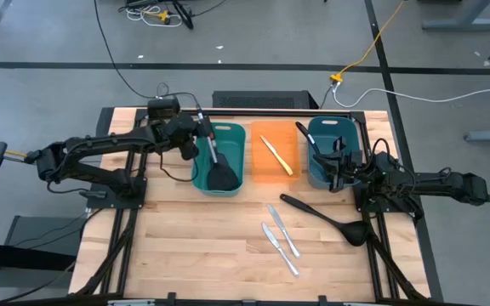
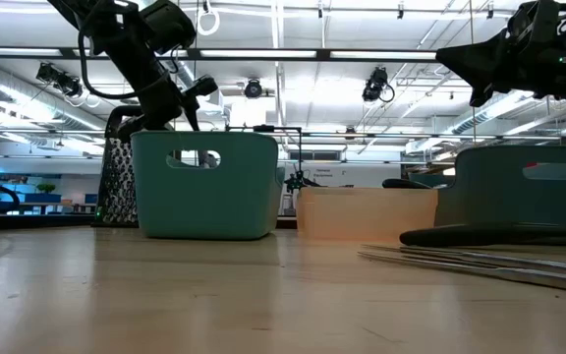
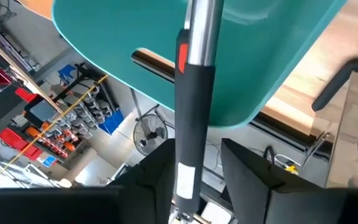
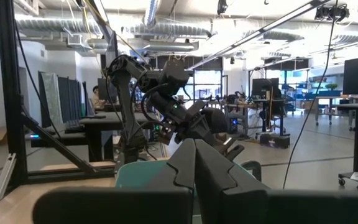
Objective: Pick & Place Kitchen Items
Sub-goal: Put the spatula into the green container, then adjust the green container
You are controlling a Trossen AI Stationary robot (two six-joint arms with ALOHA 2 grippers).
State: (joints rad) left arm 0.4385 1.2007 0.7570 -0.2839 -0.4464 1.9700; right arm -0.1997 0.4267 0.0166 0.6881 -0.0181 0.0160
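A black slotted spatula stands tilted in the left teal bin [image 1: 198, 183], with its blade [image 1: 222, 174] on the bin floor and its handle [image 3: 191, 118] rising toward the far left. My left gripper [image 1: 199, 129] is open around the handle's free end. My right gripper [image 1: 344, 167] is shut and empty above the right teal bin [image 1: 313, 180], which holds black utensils [image 1: 306, 136]. A yellow-handled knife [image 1: 277, 155] lies in the orange bin [image 1: 262, 172]. A black ladle [image 1: 326, 219] and two silver knives [image 1: 283, 229] lie on the table. My left gripper has the free end of the spatula's black grip [image 3: 186, 177] between its open fingers, with the handle lying along them. The grip lies close against one finger [image 3: 157, 171], and a gap shows beside the other finger [image 3: 247, 177]. I cannot tell whether it touches.
A grey metal box grater [image 2: 116, 182] stands behind the left bin at the far left. The three bins stand in a row along the far side. The near half of the wooden table [image 1: 194, 255] holds only the ladle and the knives, toward the right.
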